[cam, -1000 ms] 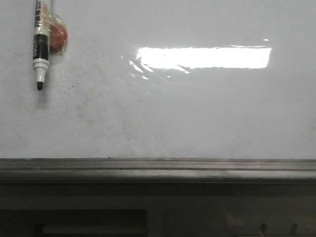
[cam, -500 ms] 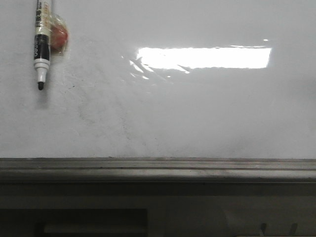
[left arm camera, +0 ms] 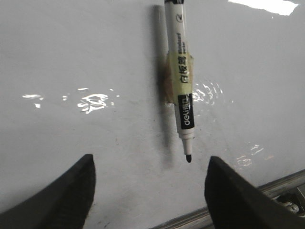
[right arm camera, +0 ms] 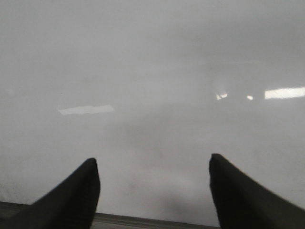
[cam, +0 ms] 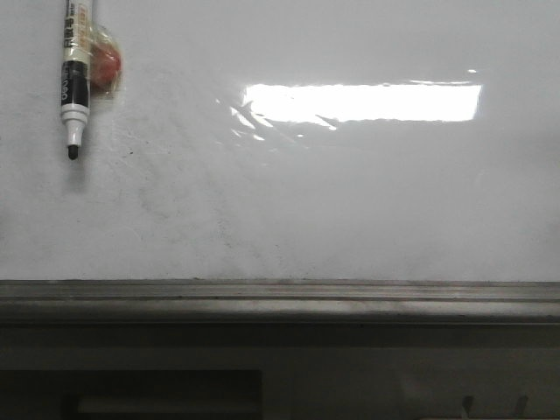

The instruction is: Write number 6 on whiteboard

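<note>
whiteboard [cam: 350, 210] bare of writing, marker [left arm camera: 182, 90] labelled "deli", tip down

We see the whiteboard [cam: 367, 201] filling most of the view, its white surface marked with faint grey smudges toward the left and middle. A bright rectangular glare [cam: 363, 101] lies across its upper right part. At the upper left a marker [cam: 73, 83] points tip down, uncapped, its black tip just off or on the board; we cannot tell which. Beside it sits a small red object [cam: 105, 67] under clear tape. A grey rail [cam: 280, 302] runs along the board's lower edge.
</note>
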`<state>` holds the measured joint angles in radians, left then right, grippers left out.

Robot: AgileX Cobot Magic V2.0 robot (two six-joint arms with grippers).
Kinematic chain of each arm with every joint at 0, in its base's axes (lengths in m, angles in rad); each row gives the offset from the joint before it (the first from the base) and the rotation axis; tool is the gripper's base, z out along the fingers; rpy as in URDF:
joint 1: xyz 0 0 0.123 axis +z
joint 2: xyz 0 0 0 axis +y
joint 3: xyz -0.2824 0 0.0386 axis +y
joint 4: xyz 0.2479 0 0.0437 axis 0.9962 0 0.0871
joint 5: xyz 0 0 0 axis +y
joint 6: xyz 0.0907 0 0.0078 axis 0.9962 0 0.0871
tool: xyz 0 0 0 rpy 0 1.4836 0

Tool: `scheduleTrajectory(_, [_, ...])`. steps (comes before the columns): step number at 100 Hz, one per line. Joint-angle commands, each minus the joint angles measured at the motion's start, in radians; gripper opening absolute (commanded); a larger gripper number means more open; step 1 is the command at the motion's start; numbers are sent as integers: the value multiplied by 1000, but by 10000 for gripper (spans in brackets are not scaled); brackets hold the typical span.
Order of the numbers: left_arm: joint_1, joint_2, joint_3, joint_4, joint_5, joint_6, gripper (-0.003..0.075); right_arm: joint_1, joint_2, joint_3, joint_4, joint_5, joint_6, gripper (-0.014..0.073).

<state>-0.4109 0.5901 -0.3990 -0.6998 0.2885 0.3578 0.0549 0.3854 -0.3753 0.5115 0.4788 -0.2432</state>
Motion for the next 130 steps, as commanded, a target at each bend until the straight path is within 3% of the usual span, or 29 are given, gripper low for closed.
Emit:
scheduleTrajectory(1, [-66,70,-49,-34,-129,27,455,-6,15,-40,12,-56,-14,448])
scheduleTrajectory(23, [-223,256,-106,-22,-302,27,455,-6,15,-40,12,-56,-14,448])
scheduleTrajectory(57, [-239,412,-133,-10,-423,27,415,-6,15,-40,12,-58,-14,448])
scheduleTrajectory(71, [-239,428,-133,-8,-426,27,335,-6,15,-40,12,-58,-14,447])
scheduleTrajectory(83, [-239,424,-133,-6,-426,27,153,-6,15,-40,12,-58,-14,447])
scheduleTrajectory(91, [-239,415,-133,-2,-410,27,-25,-6,15,-40,12,-56,-14,447])
scheduleTrajectory(110, [-239,351,-139,108,-330,27,-20,-4,15,-48,41,-10,-26,447])
scheduleTrajectory(130, [-246,306,-232,355,-49,38,-20,26,114,-113,322,171,-340,447])
